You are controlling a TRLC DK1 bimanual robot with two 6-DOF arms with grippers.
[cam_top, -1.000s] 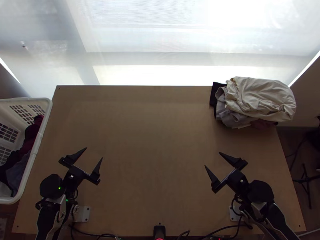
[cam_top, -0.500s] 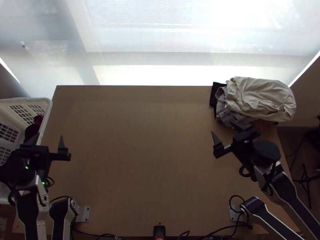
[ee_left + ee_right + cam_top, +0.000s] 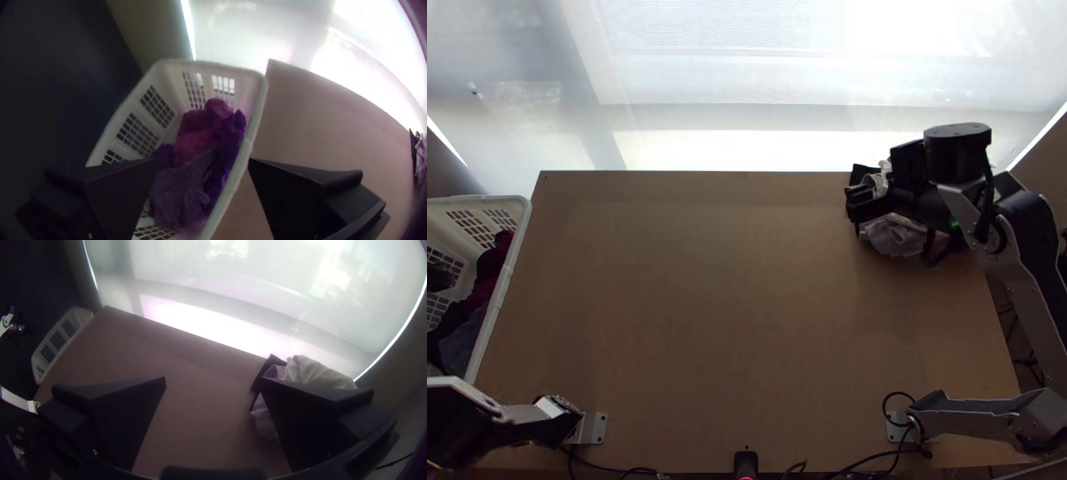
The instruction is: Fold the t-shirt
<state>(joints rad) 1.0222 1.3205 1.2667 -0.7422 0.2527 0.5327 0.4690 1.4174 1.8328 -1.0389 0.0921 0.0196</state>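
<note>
- Left pincer [image 3: 203,161]: fingers wide apart, over the basket [image 3: 256,129].
- Below it: bunched garments [image 3: 198,144]; the t-shirt is probably among them but cannot be singled out.
- Right pincer [image 3: 213,379]: wide, high above the table.
- Status: folding appears unstarted; picking, spreading and folding remain.

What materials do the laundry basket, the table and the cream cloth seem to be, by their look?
Laundry basket: white plastic, fairly matt; its walls show moulded grids of holes.
Table: probably wood with a smooth finish, as the board is flat and light brown; laminate is possible.
Cream cloth: soft, dull fabric with loose creases, maybe cotton.
</note>
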